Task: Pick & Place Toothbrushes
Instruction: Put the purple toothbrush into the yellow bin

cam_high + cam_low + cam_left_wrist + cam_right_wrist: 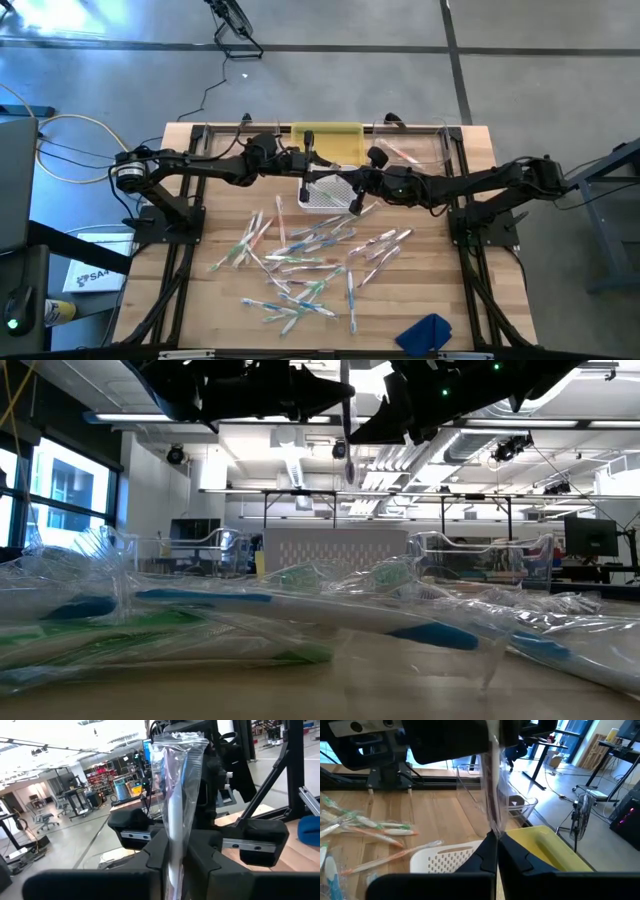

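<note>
- Both arms meet over the upper middle of the high view, above the white basket (pixel 322 194), with one wrapped toothbrush (pixel 176 810) held between them.
- The right gripper (pixel 496 836) is clamped shut on one end of that toothbrush; its fingers pinch the clear wrapper tight in the lower centre of the right wrist view.
- The left gripper (pixel 172 851) has its fingers pressed against the other end, in the lower centre of the left wrist view, so it looks closed on the same toothbrush.
- I'd judge this to be a hand-over. It would go best if one side lets go only once the other's grip is firm, since the slick wrapper could slide.
- Pulling apart while both grip risks tearing the wrapper or bending the brush, so keep it straight.
- The yellow bin (pixel 326 143) sits just above the basket in the high view, with a clear tray (pixel 420 147) to its right; I cannot tell which is the target.
- The remaining toothbrushes (pixel 300 262) lie scattered across the centre and lower part of the table (pixel 200 310), some overlapping.
- A blue cloth (pixel 424 332) lies at the lower right, well apart.
</note>
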Motion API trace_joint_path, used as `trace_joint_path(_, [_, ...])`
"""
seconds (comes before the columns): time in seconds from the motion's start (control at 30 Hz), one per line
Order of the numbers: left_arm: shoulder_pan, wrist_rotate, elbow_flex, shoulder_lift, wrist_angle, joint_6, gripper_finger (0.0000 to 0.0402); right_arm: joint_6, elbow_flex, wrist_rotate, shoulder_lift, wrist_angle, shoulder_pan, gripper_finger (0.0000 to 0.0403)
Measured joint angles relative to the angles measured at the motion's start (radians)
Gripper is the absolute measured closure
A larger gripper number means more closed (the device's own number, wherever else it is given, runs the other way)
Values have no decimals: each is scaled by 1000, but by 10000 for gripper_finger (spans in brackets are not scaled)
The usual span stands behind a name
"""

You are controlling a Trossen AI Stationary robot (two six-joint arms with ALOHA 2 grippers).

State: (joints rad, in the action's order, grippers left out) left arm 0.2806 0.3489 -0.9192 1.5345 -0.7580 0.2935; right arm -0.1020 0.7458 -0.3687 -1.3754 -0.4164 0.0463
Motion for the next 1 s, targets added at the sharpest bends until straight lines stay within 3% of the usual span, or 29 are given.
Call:
trace_joint_path(0.2, [0,0,0,0,3,0,381,0,0,0,0,1,0,402])
trace_joint_path(0.63, [0,4,0,0,4,-1,379,-4,0,21,3,1,-9,391])
trace_joint_path(0.77, [0,4,0,0,4,0,379,-6,0,-6,3,0,-26,348])
trace_joint_path(1.0, [2,-12,0,0,4,23,379,-7,0,-42,41,33,-76,236])
